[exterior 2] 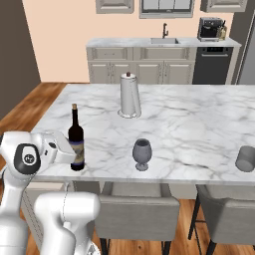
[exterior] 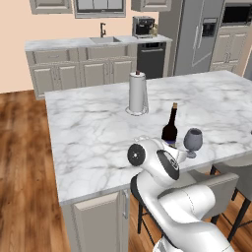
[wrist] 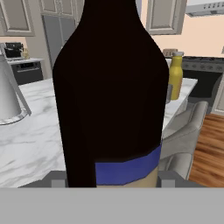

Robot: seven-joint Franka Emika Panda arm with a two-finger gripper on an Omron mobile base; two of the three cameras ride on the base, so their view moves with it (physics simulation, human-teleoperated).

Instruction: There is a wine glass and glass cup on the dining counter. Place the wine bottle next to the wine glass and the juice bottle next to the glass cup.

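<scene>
The dark wine bottle [exterior 2: 75,139] is upright at the front edge of the white marble dining counter [exterior 2: 199,119]. My gripper [exterior 2: 74,158] is shut on its lower body, by the blue label band [wrist: 127,168]. In the hand view the wine bottle [wrist: 109,87] is close up, with a fingertip [wrist: 57,179] at each side. The smoky wine glass [exterior 2: 142,153] stands a short way to the bottle's right; in the left base view the wine bottle [exterior: 170,129] and wine glass [exterior: 193,141] are side by side. The glass cup [exterior 2: 245,158] sits far right. The amber juice bottle [wrist: 175,76] stands further along the counter.
A paper towel roll [exterior 2: 129,94] on a stand rises mid-counter behind the bottle. Grey stools [exterior 2: 139,209] line the counter's near side under its edge. The sink counter [exterior: 98,42] with a coffee machine runs along the back wall.
</scene>
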